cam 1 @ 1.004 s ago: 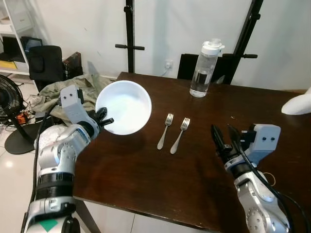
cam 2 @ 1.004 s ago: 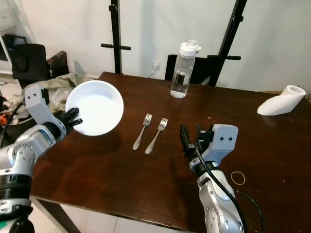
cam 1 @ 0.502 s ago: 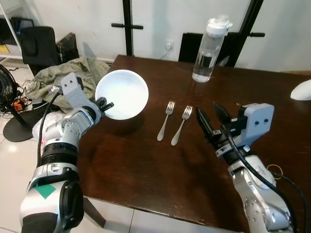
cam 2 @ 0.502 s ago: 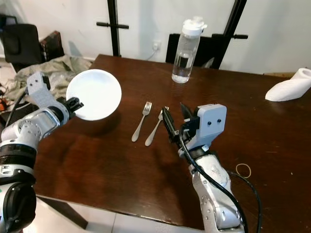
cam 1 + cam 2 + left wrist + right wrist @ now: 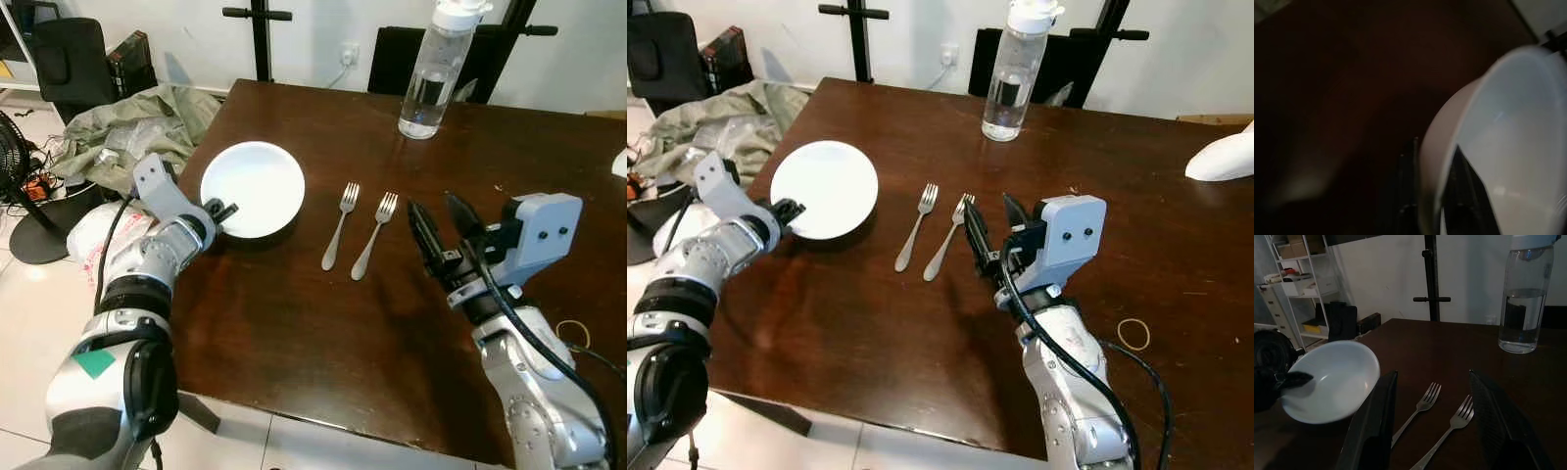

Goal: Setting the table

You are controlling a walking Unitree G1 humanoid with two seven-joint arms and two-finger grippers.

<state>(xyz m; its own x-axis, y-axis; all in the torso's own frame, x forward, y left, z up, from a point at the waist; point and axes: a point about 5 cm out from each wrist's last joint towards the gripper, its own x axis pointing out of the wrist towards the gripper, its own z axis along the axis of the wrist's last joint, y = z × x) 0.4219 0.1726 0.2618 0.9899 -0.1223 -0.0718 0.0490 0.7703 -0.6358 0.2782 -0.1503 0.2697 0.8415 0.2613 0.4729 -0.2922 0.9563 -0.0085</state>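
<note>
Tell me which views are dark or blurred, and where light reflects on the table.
Left wrist view: very dark and blurred, with the white bowl the one bright thing, gripped at its rim by the left claw. Right wrist view: dim but sharp. Left eye view: bright and sharp, with soft glare on the table near the water bottle.

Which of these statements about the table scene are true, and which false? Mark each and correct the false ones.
1. The left gripper grips the white bowl by its rim. True.
2. Three forks lie on the table. False: two forks lie side by side.
3. The right gripper is open and holds nothing. True.
4. The water bottle lies on its side. False: it stands upright.
</note>
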